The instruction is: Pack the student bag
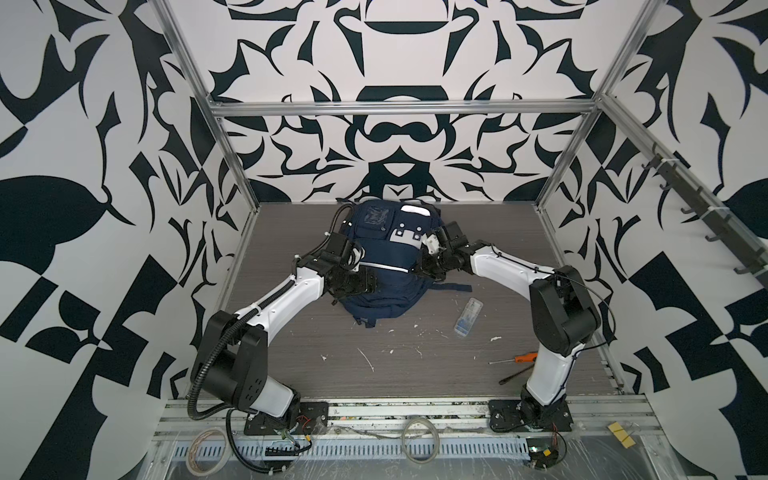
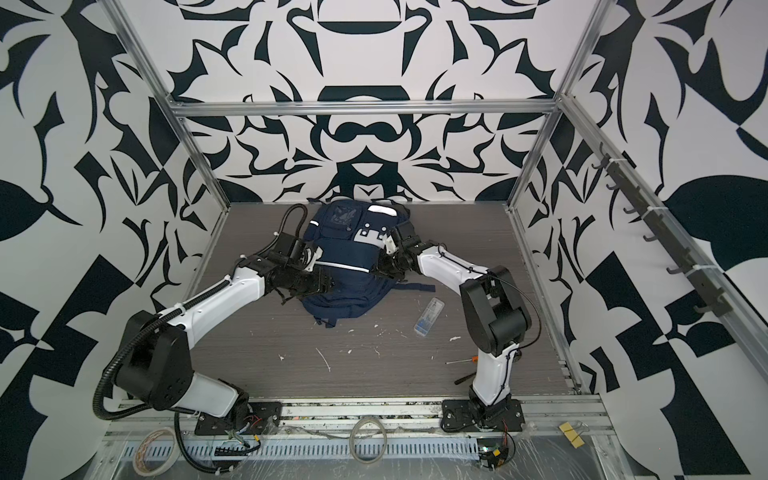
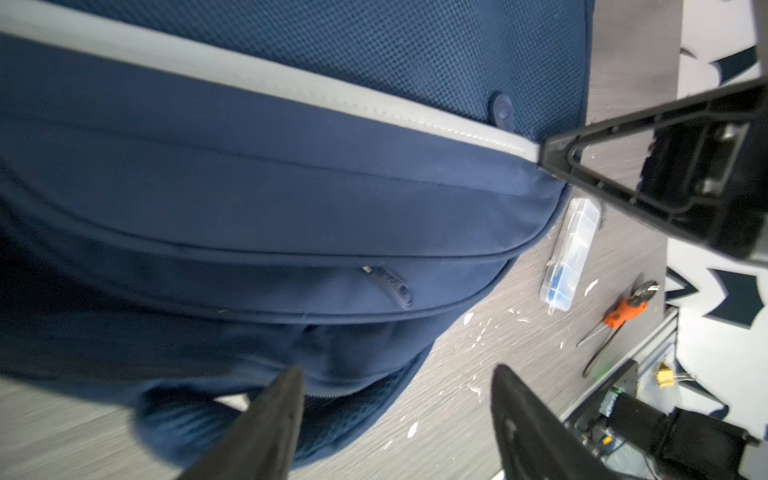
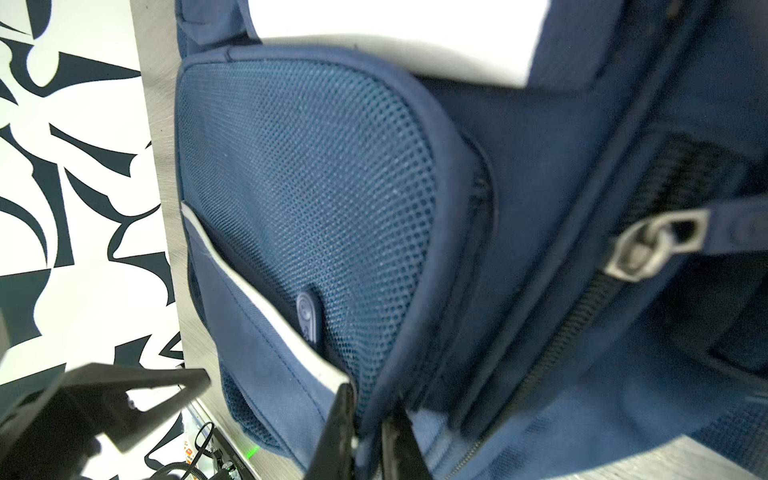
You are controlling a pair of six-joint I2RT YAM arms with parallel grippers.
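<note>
**Figure.** The large navy-blue fabric backpack is laid front-up on the grey wood-grain table. One side seam is pinched between the closed jaws of the black right gripper, presumably to steady the fabric. At the backpack's opposite side the black left gripper is held with jaws apart, clamped on nothing, seemingly ready for a hold.

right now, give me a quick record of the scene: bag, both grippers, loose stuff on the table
bag: student bag, a navy backpack lying front face up on the grey table between the two arms
left: left gripper open at the bag's left side, holding nothing
right: right gripper shut on the bag's piped edge at its right side
loose items: clear plastic box on the right arm's side of the bag, apart from it; orange-handled screwdriver near the right arm's base
</note>
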